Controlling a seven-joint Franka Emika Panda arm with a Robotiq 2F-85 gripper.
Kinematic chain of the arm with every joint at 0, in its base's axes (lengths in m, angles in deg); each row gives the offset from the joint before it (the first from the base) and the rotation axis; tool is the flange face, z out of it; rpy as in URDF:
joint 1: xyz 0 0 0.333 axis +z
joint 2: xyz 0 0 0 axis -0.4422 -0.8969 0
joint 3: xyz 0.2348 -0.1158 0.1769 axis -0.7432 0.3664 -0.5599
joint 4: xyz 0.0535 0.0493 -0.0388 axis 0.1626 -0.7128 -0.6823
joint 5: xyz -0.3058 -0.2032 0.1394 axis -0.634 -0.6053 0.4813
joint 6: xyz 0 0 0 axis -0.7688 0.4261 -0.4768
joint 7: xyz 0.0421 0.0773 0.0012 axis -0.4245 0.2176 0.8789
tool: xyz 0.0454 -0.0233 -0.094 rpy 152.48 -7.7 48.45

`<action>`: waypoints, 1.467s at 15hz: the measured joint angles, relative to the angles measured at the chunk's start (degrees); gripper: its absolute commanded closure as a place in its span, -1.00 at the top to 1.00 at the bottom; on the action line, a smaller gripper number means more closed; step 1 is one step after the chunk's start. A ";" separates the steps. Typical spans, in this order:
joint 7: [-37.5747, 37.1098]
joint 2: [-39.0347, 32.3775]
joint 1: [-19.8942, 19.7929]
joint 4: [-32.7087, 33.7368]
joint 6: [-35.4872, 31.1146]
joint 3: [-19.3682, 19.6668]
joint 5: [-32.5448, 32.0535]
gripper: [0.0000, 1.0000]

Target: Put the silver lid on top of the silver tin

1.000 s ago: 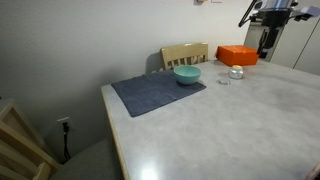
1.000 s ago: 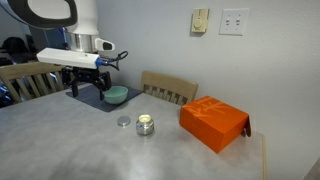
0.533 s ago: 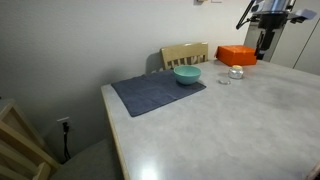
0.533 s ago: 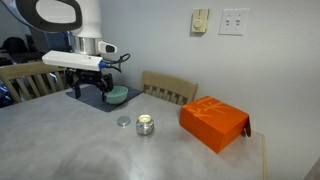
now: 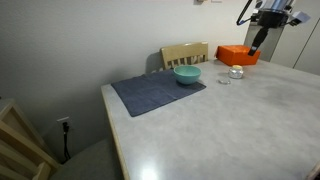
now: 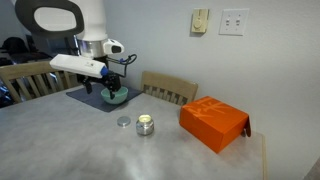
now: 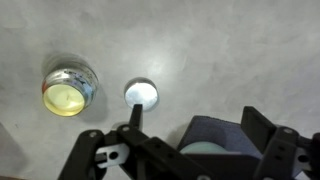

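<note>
The silver lid (image 7: 141,94) lies flat on the grey table. It also shows in both exterior views (image 6: 123,122) (image 5: 224,80). The silver tin (image 7: 69,88) stands upright next to it, with a pale inside, and shows in both exterior views (image 6: 145,125) (image 5: 236,72). My gripper (image 7: 195,125) is open and empty. It hangs in the air above the table (image 6: 112,84), to the side of the teal bowl and apart from lid and tin. In the wrist view one finger points toward the lid.
A teal bowl (image 6: 117,95) sits on a dark blue mat (image 5: 157,92). An orange box (image 6: 213,122) lies beside the tin. A wooden chair (image 6: 168,90) stands behind the table, near the wall.
The arm has swung sideways over the table toward the bowl, lid and tin. The gripper stays open. Lid and tin have not moved.
</note>
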 measured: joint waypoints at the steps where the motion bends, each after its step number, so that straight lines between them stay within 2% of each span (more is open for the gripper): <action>1: 0.02 -0.53 -0.55 0.19 -0.01 -0.12 0.94 1.00; 7: -4.39 -8.58 -1.28 4.53 -0.04 -0.86 -0.56 1.00; 17: -18.36 -22.79 -0.37 18.97 0.51 -2.83 -13.07 1.00; 22: -19.70 -28.91 -0.28 25.40 2.01 -2.88 -14.21 1.00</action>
